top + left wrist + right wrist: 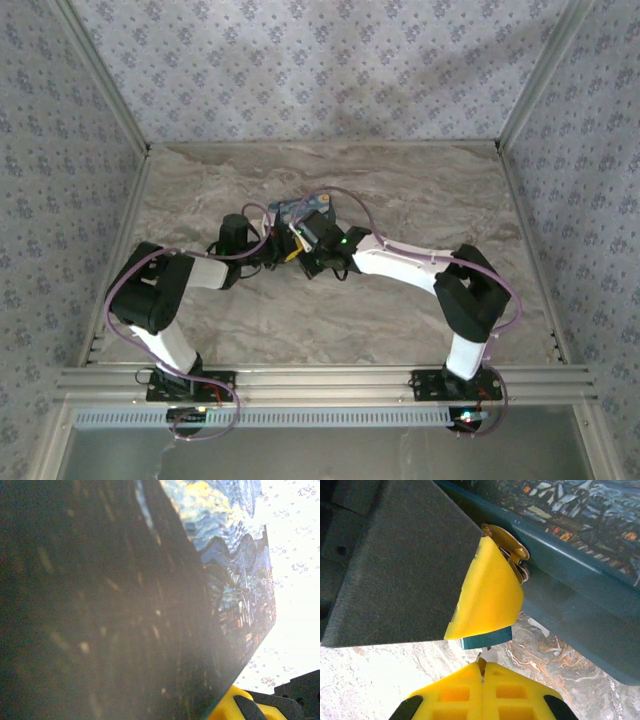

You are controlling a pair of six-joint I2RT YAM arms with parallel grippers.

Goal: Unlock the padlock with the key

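Both arms reach inward; left end effector (274,250) and right end effector (482,674) closed.

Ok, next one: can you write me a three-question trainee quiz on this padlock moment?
1. True or false: the right gripper is shut on a thin key that leads up to the padlock.
2. Multiple choice: the box with the painted lid carries its brass hasp on a wall that is A red, B teal, C white.
3. Fill in: the padlock peeks out just below a ___ fingertip.

Key: 1 true; 2 B; 3 yellow.
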